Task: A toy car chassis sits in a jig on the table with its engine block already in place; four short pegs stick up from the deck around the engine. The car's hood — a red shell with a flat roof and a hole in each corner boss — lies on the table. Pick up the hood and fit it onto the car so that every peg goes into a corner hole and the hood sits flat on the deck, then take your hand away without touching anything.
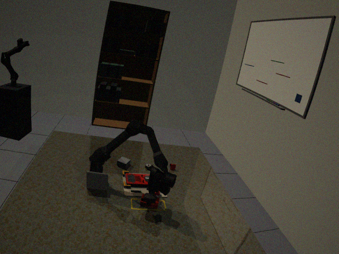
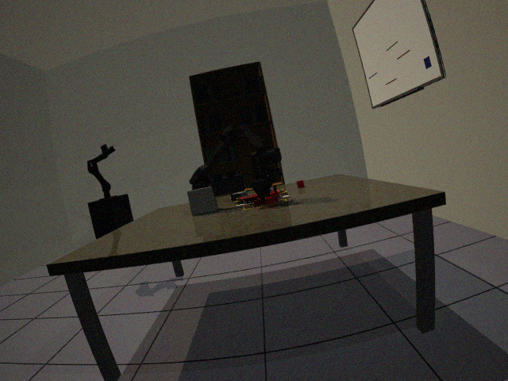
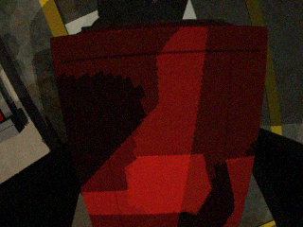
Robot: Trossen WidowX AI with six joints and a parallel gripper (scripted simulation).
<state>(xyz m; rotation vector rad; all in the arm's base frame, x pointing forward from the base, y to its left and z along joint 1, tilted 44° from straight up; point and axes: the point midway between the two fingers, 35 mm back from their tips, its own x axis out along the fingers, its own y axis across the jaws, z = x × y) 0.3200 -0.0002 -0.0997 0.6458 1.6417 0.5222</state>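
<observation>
The gripper is pretty much clamped on the red hood, which is pinched between both fingers, one on each side. In the top view the hood is seen right under the wrist, inside the yellow outline on the table, just beside the car chassis, so it hasn't been fitted.

Robotics lab with whiteboard.
</observation>
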